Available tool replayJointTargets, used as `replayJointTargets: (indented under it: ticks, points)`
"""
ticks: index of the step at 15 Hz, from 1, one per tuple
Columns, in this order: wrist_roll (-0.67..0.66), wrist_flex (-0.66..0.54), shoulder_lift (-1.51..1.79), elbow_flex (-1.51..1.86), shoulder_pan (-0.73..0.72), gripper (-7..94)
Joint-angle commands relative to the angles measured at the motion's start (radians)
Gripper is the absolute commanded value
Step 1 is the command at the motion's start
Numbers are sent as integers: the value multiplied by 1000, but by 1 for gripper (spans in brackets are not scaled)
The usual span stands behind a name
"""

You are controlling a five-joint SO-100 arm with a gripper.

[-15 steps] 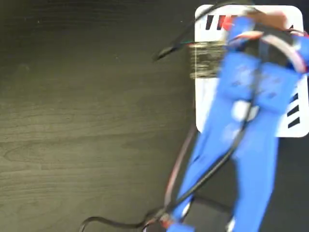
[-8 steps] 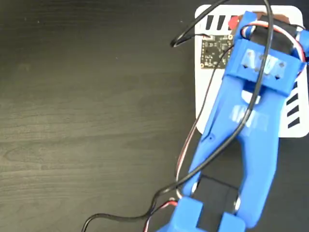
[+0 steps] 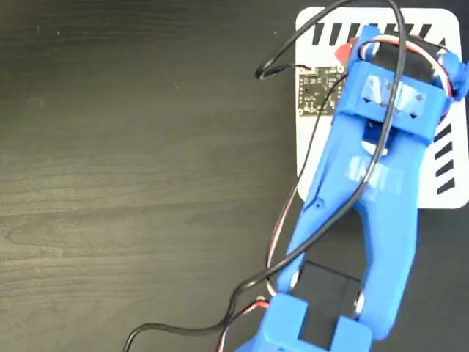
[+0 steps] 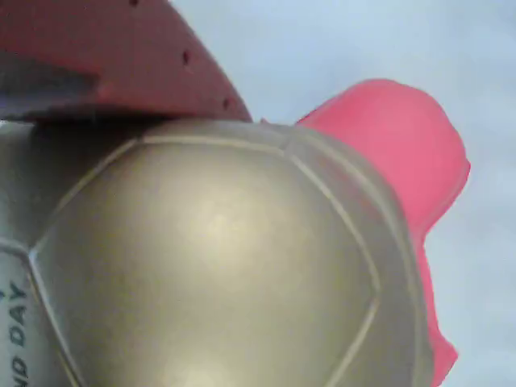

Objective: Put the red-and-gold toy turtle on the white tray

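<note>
Red-and-gold toy turtle (image 4: 218, 258): over the white tray (image 3: 311, 147), far right of tabletop (image 3: 146, 183). Likely light, soft, glossy-slippery; grip shell flanks. End effector (image 3: 352, 51): closure cannot be told.

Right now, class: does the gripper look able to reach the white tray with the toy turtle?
Probably yes: the toy turtle fills the wrist view over the white tray; nothing seems between them.

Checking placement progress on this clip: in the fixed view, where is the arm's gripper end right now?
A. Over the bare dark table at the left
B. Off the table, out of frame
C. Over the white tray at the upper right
C: the blue arm reaches up over the white tray, and the wrist view shows the red-and-gold toy turtle against a white surface.
</note>
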Motion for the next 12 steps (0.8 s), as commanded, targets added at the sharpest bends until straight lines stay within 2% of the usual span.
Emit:
replayJointTargets:
  ticks: [1,8,10,11,12]
  points:
    - [-3,6,49,3,-6,0]
    - [2,-49,54,100,-17,0]
    - [5,-44,54,95,-17,16]
    - [2,-41,54,95,-14,36]
    - [2,-41,55,95,-8,49]
